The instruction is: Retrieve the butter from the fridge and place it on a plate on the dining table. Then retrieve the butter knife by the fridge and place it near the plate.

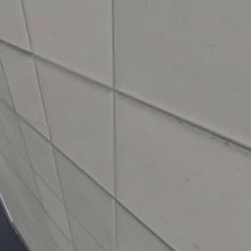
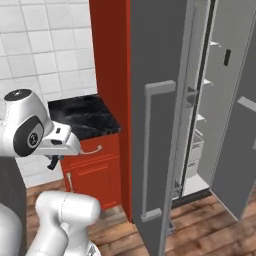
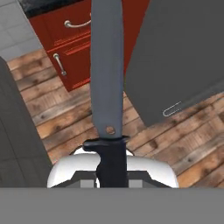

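Note:
The butter knife stands close in front of the hand camera. Its long dark-grey blade runs up the middle of the hand view from a black handle at the bottom. My gripper is shut on that handle; the fingers show on either side of it. In the right base view the gripper is a small dark shape under the white wrist, in front of the red cabinet. The fridge stands to the right with its doors ajar, and grey shelves show in the gap. Butter, plate and dining table are out of view.
A red base cabinet with a black marble top and drawer handles stands left of the fridge, against a white tiled wall. A grey fridge door hangs over the wood floor. Grey panelling is close to the left base camera.

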Available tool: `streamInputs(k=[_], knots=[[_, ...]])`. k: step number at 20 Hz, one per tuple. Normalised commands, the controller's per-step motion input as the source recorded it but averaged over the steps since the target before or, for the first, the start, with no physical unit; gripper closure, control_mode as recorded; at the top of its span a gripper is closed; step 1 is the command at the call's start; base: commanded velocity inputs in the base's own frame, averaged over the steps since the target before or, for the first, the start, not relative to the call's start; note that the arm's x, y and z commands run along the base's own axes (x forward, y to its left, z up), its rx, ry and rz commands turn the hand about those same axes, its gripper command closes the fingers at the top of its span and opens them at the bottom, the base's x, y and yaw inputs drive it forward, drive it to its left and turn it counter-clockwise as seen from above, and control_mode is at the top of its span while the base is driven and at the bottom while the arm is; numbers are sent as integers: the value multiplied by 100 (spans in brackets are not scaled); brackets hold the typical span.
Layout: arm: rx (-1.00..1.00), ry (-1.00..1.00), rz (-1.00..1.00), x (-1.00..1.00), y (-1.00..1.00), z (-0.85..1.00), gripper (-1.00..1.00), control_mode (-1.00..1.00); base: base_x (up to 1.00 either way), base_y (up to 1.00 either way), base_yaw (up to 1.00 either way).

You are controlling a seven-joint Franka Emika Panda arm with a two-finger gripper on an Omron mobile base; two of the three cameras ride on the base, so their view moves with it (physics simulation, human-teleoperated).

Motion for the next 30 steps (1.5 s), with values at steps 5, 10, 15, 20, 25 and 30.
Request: streamInputs(k=[5, 10, 15, 20, 25, 30], knots=[[0, 0, 0, 0, 0, 0, 100, 100, -99, -71, 5], [0, 0, 0, 0, 0, 0, 100, 100, -100, -83, -7], [0, 0, 0, 0, 0, 0, 100, 100, -86, -89, -18], [0, 0, 0, 0, 0, 0, 100, 100, -46, -88, -57], [0, 0, 0, 0, 0, 0, 100, 100, 0, -73, -86], [0, 0, 0, 0, 0, 0, 100, 100, 0, -73, -89]])
